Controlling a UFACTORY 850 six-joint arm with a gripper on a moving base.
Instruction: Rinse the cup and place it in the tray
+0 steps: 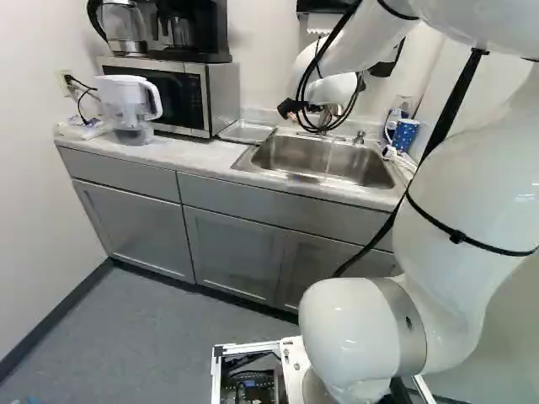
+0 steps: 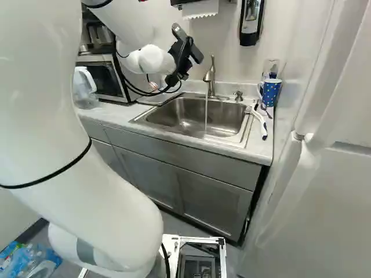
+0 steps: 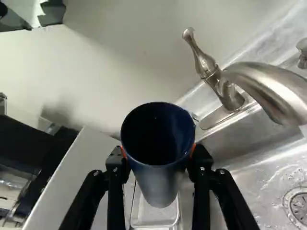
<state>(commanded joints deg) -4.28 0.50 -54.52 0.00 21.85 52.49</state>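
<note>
My gripper (image 2: pixel 182 58) is up at the left of the faucet in the right base view; its cup cannot be made out there. In the wrist view the gripper (image 3: pixel 157 155) is shut on a dark blue cup (image 3: pixel 160 189), an orange pad against each side, the cup's open mouth facing the camera. The faucet (image 3: pixel 273 88) stands beside the cup. Water (image 2: pixel 206 113) runs from its spout into the steel sink (image 2: pixel 168 113). A metal tray (image 1: pixel 246 131) lies on the counter between sink and microwave, partly behind the cup in the wrist view.
The microwave (image 1: pixel 189 97) carries a coffee maker (image 1: pixel 192 29); a water pitcher (image 1: pixel 128 105) stands beside it. Past the sink's other side are a dotted blue mug (image 2: pixel 271 91) and a white-handled brush (image 2: pixel 259 121). A soap dispenser (image 2: pixel 251 20) hangs on the wall.
</note>
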